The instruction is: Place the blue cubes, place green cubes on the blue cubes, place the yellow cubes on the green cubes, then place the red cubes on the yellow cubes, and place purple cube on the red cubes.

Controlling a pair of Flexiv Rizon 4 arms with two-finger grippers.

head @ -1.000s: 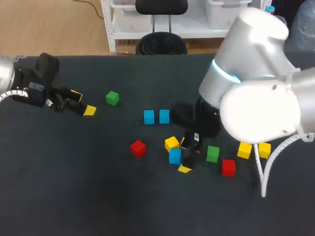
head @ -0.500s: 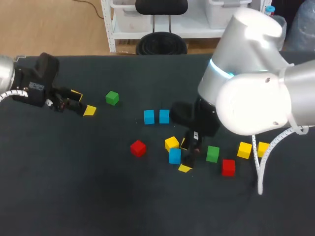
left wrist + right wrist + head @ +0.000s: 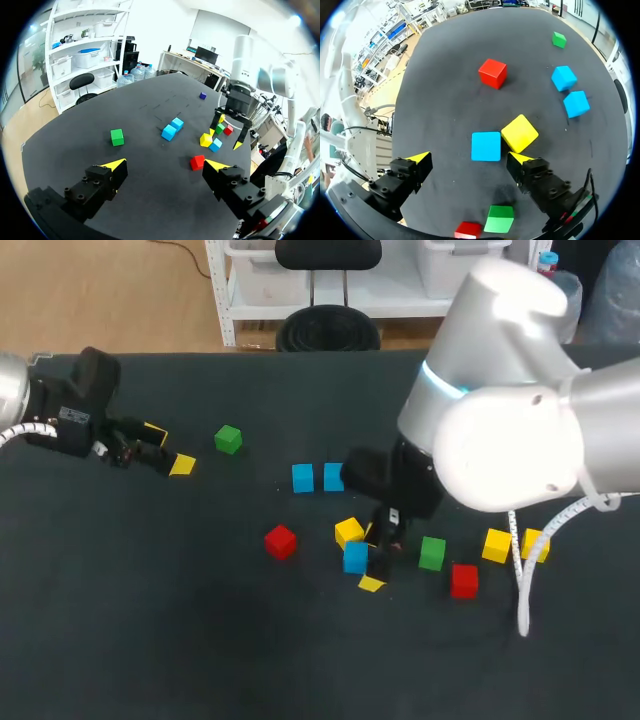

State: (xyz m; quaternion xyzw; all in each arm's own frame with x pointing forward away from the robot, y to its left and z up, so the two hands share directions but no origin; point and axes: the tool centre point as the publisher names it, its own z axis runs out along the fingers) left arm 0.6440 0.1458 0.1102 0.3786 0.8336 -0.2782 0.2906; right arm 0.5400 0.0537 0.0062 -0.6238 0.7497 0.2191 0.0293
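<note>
A blue cube (image 3: 485, 146) was seen just ahead of the right hand (image 3: 470, 158), just beside a yellow cube (image 3: 519, 133), near the middle of the worktop (image 3: 200, 640). That hand was spread wide and held nothing. The left hand (image 3: 166, 165), likewise wide open and empty, was seen toward the left edge. A purple cube (image 3: 202, 95) was shown only by the left wrist view.

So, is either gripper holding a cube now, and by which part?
Nothing is held. The left gripper is open; the right gripper is open too, with a blue cube just ahead of it, ungripped.
</note>
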